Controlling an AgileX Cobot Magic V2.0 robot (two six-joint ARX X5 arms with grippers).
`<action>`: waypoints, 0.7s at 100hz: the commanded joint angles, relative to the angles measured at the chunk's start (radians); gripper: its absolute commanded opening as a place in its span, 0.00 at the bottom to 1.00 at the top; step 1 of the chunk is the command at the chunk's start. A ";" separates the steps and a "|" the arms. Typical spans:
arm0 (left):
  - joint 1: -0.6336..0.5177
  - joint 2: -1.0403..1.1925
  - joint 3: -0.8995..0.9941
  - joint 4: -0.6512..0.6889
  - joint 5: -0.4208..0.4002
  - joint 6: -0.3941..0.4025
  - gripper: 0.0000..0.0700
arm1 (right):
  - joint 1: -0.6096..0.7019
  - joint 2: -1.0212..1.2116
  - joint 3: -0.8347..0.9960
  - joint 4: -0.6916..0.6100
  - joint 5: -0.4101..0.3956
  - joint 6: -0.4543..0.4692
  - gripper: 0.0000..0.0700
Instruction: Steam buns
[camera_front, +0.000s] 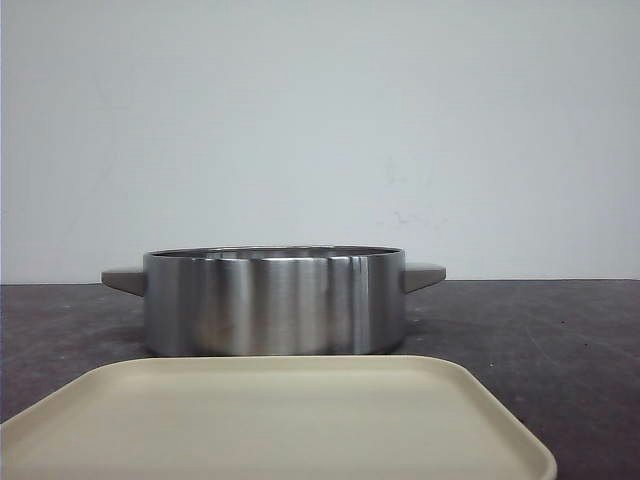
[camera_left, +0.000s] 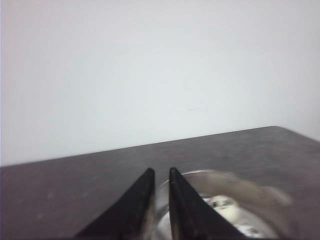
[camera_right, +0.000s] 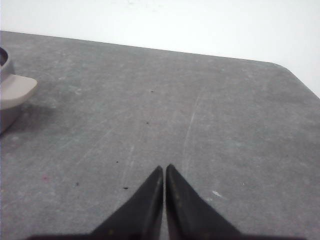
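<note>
Both pairs of jaws are pressed together on nothing, the right gripper (camera_right: 164, 172) tip to tip over bare table (camera_right: 210, 100), the left gripper (camera_left: 160, 175) showing a thin slit; going by size, the cream tray (camera_front: 470, 400) lies empty at six o'clock in the front view, likely emptied of its load; the steel pot (camera_front: 275, 300) stands just beyond at twelve; the buns (camera_left: 225, 204) sit inside it, glimpsed blurred past the left fingers, so loading looks done.

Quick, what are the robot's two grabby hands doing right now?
Left gripper: jaws nearly shut, holding nothing.
Right gripper: jaws shut, holding nothing.
</note>
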 joint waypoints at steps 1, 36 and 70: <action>0.052 -0.010 -0.088 0.070 0.008 -0.058 0.00 | 0.003 0.001 -0.002 0.011 -0.001 0.008 0.01; 0.220 -0.161 -0.300 0.090 -0.051 -0.071 0.00 | 0.003 0.001 -0.002 0.011 -0.001 0.008 0.01; 0.266 -0.214 -0.348 -0.052 -0.137 -0.015 0.00 | 0.003 0.001 -0.002 0.011 -0.001 0.008 0.01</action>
